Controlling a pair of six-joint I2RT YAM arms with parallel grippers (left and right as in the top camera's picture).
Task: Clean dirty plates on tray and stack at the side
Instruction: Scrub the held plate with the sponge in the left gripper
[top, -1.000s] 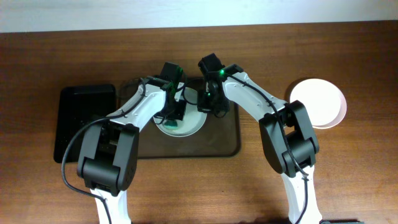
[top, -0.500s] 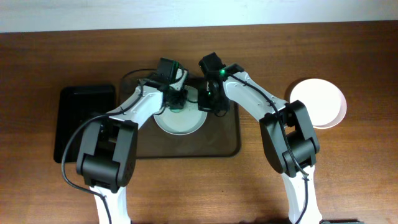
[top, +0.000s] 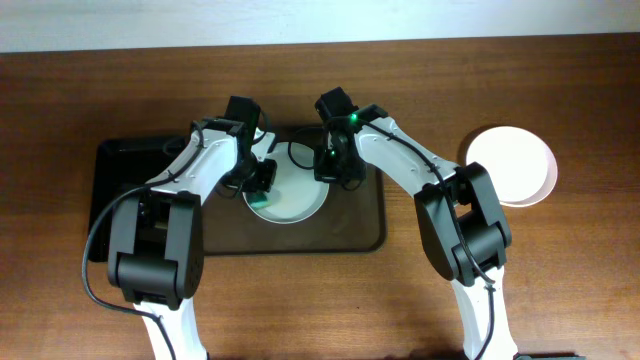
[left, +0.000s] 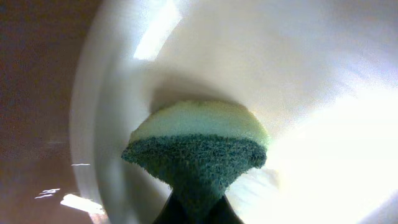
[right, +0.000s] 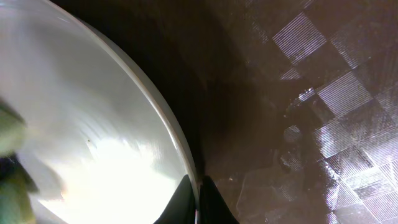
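A pale plate (top: 292, 195) lies on the dark brown tray (top: 350, 230) in the overhead view. My left gripper (top: 258, 190) is shut on a green and yellow sponge (left: 198, 146) and presses it on the plate's (left: 298, 74) left inner side. My right gripper (top: 330, 172) is shut on the plate's right rim (right: 177, 146), over the tray's patterned floor (right: 311, 112). A stack of white plates (top: 512, 165) sits on the table at the right. I cannot tell how many are in it.
A smaller black tray (top: 125, 190) stands left of the brown tray, partly under my left arm. The wooden table (top: 560, 290) runs all around, with a white wall edge at the back.
My left gripper with the sponge has moved from near the plate's middle to its left side. The right gripper has kept its hold on the rim.
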